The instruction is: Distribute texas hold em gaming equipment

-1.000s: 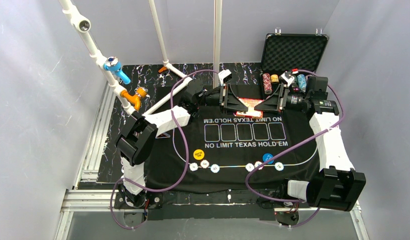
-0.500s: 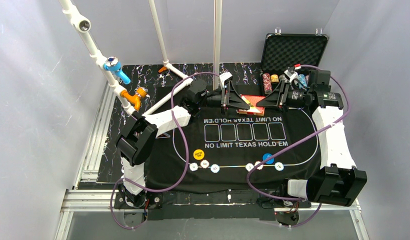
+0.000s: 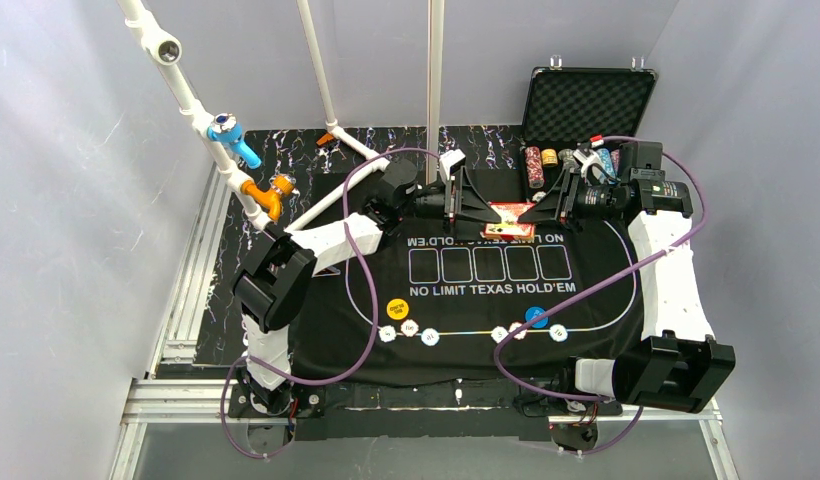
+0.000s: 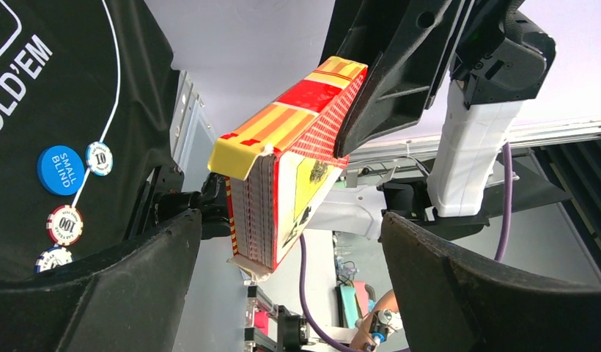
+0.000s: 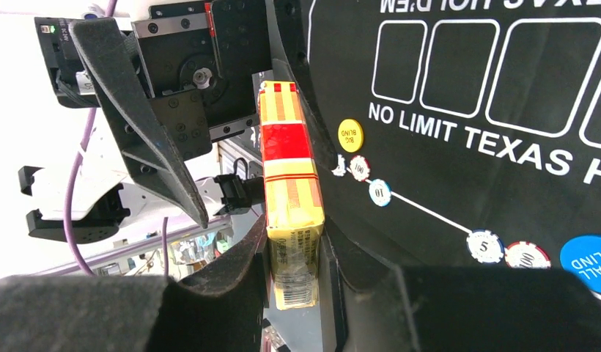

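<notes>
Reaching in with the left gripper [image 3: 486, 212] looks like the risky part. Its jaws stand wide to either side of the card box [image 4: 283, 183] and touch nothing I can see, so a nudge from either finger could twist the box in its only grip. The box's end flap hangs open with the card edges showing. A tilt toward that end may spill the deck onto the mat [image 3: 606, 290]. The box hangs in the air above the mat's far edge, well apart from the chips [image 3: 409, 329] and button discs [image 3: 397, 309] along the near line. On the right, the right gripper [image 3: 535, 211] is clamped tight on the box's other end, carrying it alone.
</notes>
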Tool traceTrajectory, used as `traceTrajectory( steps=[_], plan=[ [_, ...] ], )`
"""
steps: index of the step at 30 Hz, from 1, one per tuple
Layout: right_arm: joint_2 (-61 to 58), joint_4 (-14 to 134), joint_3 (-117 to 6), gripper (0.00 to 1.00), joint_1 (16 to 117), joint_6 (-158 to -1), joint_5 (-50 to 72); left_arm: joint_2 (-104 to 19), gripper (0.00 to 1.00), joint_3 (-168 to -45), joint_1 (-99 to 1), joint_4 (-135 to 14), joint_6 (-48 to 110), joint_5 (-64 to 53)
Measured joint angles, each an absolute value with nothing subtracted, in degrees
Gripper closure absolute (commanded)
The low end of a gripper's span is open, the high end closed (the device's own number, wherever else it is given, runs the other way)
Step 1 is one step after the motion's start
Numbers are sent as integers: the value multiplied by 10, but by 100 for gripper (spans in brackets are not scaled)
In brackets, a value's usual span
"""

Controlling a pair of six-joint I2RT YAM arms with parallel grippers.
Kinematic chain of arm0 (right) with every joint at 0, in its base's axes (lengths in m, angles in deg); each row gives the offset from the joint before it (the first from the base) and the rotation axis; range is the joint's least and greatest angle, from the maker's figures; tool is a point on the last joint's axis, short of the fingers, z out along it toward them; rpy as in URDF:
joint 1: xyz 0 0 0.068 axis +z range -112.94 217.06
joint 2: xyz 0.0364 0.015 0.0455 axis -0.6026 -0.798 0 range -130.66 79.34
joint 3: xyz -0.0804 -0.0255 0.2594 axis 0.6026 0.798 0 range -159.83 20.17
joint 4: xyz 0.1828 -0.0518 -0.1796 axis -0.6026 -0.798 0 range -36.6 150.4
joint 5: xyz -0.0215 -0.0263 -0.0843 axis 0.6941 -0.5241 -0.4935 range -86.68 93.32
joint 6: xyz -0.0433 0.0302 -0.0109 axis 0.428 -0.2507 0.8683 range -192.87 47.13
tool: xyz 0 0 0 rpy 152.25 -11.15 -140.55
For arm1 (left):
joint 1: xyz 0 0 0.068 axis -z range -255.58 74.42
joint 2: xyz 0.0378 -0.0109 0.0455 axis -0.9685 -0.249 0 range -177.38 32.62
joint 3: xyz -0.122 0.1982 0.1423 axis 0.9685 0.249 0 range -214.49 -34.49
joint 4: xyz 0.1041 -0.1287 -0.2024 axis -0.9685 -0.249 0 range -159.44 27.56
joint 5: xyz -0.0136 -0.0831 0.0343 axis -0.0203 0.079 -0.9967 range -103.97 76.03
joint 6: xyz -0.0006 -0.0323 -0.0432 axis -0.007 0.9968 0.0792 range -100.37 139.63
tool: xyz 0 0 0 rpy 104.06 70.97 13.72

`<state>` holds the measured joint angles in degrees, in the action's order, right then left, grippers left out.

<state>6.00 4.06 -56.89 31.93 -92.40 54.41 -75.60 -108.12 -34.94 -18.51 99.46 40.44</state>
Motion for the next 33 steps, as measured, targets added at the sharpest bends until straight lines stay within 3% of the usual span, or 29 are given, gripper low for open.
traceTrajectory(
  steps=[30,33],
  plan=[
    [47,2,-571,99,382,-882,438,-758,12,-1077,-327,-245,948,372],
    [44,2,-574,87,391,-877,426,-759,15,-1077,-327,-256,943,372]
  ],
)
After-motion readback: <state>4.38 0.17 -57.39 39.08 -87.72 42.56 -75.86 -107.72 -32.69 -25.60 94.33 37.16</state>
